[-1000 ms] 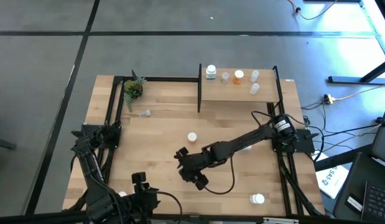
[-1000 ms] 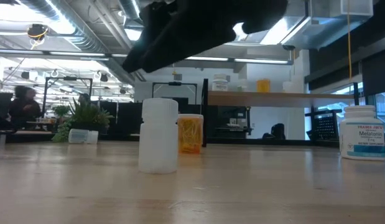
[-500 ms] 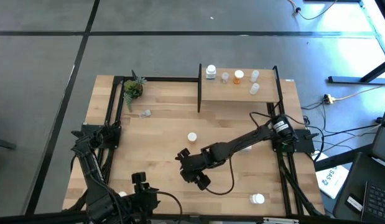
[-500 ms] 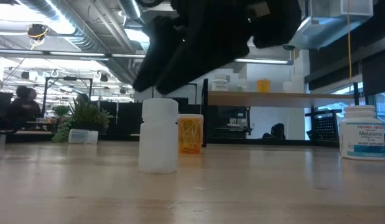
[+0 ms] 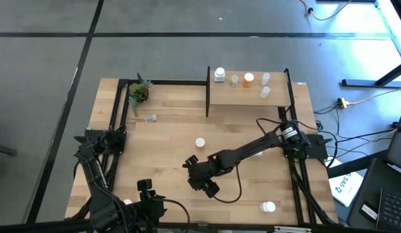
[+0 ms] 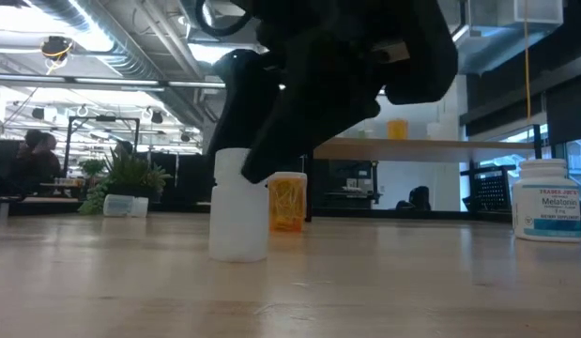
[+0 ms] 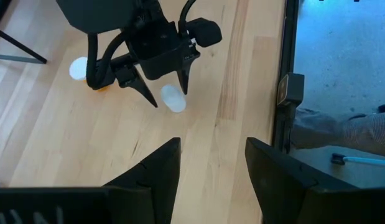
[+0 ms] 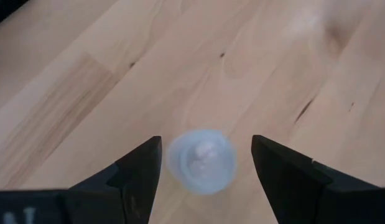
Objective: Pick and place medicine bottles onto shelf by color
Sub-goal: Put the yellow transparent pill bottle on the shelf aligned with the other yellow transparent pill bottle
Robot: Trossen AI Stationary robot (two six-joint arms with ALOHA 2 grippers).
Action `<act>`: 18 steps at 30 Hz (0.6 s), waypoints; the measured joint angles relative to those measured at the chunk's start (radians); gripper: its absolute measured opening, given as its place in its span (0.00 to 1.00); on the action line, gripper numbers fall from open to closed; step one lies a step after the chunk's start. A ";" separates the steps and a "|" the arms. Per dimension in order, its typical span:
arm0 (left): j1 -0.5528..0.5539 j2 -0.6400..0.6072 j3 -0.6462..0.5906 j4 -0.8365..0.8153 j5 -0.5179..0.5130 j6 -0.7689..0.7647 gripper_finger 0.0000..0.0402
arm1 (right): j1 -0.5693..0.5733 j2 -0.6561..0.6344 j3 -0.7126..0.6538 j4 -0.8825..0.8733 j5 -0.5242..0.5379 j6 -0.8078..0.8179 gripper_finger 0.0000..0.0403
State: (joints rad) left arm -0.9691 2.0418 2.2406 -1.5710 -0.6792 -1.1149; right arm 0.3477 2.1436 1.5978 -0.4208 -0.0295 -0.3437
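A small white bottle (image 8: 201,163) stands upright on the wooden tabletop; it also shows in the low view (image 6: 239,221) and the left wrist view (image 7: 174,99). My right gripper (image 8: 204,155) is open and points down over it, one finger on either side of its cap; I see no touch. In the high view my right gripper (image 5: 200,176) hides the bottle. My left gripper (image 7: 211,162) is open and empty near the table's front edge. The shelf (image 5: 249,94) at the far right carries several bottles, white, clear and orange.
An orange bottle with a white cap (image 5: 200,142) stands just beyond the right gripper. A white labelled bottle (image 5: 269,207) stands near the front right. A clear bottle (image 5: 150,118) lies by the potted plant (image 5: 138,92) at the far left. Black posts frame the table.
My right gripper has come down over the white bottle, so that its open fingers now reach the level of the cap. The bottle has stayed where it was.
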 joint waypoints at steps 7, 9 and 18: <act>0.000 0.000 0.000 0.000 0.000 0.000 0.43 | 0.000 0.014 0.000 -0.011 0.000 0.006 0.56; 0.000 0.000 0.000 0.000 0.000 0.000 0.43 | 0.000 0.018 0.000 -0.006 0.000 0.011 0.53; 0.000 0.000 0.000 0.000 0.000 0.000 0.43 | 0.000 0.019 0.000 -0.001 -0.001 0.017 0.40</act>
State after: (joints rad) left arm -0.9691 2.0418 2.2406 -1.5711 -0.6792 -1.1145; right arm 0.3477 2.1624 1.5974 -0.4218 -0.0304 -0.3271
